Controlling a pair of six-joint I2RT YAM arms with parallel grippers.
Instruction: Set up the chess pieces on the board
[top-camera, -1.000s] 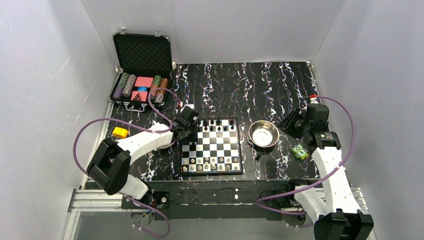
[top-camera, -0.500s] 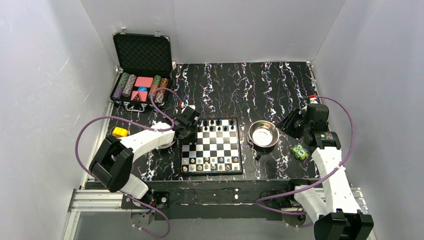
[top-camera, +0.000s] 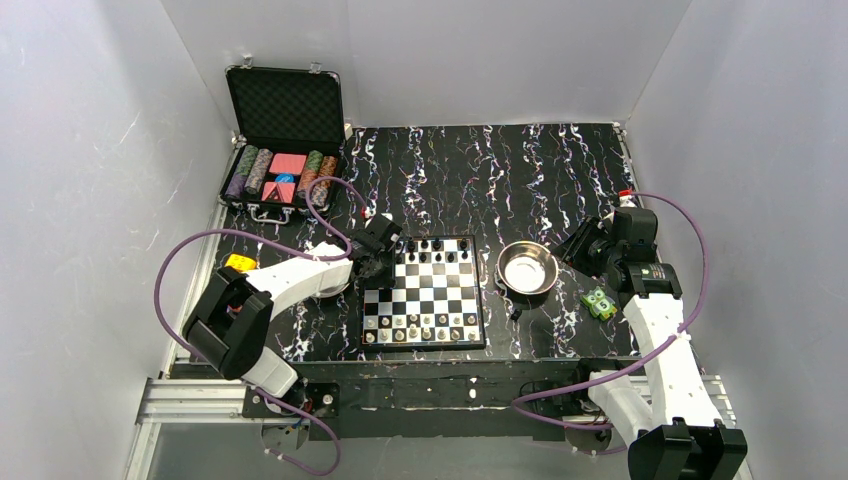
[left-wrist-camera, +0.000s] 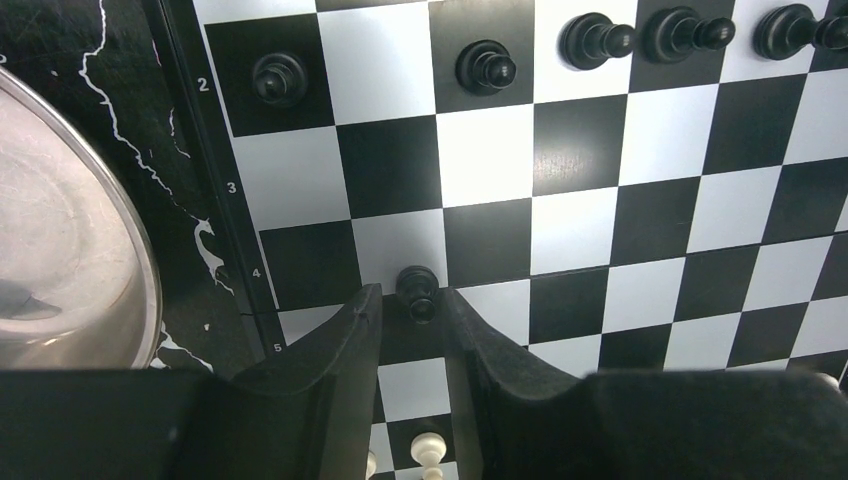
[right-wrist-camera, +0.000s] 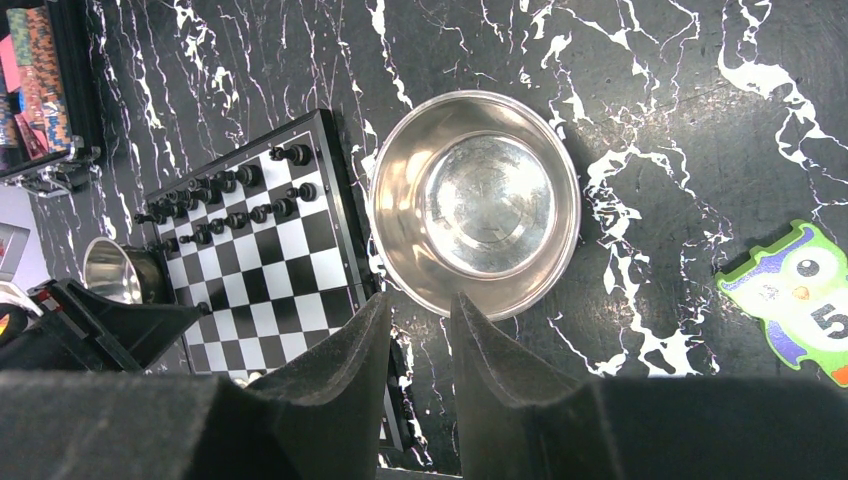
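Note:
The board (top-camera: 423, 293) lies at the table's middle front, black pieces (top-camera: 433, 250) along its far rows and pale pieces (top-camera: 420, 328) along its near rows. My left gripper (top-camera: 377, 256) hovers over the board's left edge. In the left wrist view the left gripper (left-wrist-camera: 410, 292) is open around a black pawn (left-wrist-camera: 416, 284) standing on the board (left-wrist-camera: 580, 220), near the squares marked 4 and 5. Further black pawns (left-wrist-camera: 485, 68) stand in the row marked 2. My right gripper (top-camera: 585, 247) hangs right of the board; the right gripper (right-wrist-camera: 418, 300) stands open and empty.
A steel bowl (top-camera: 527, 268) sits right of the board, just beyond the right fingertips (right-wrist-camera: 385, 315). A second steel bowl (left-wrist-camera: 60, 230) lies left of the board under the left arm. A green owl tile (top-camera: 599, 303), a yellow block (top-camera: 238, 263) and an open chip case (top-camera: 283, 140) are around.
The left gripper has shifted slightly to the right and farther back, over the board's left edge. The right arm has not moved.

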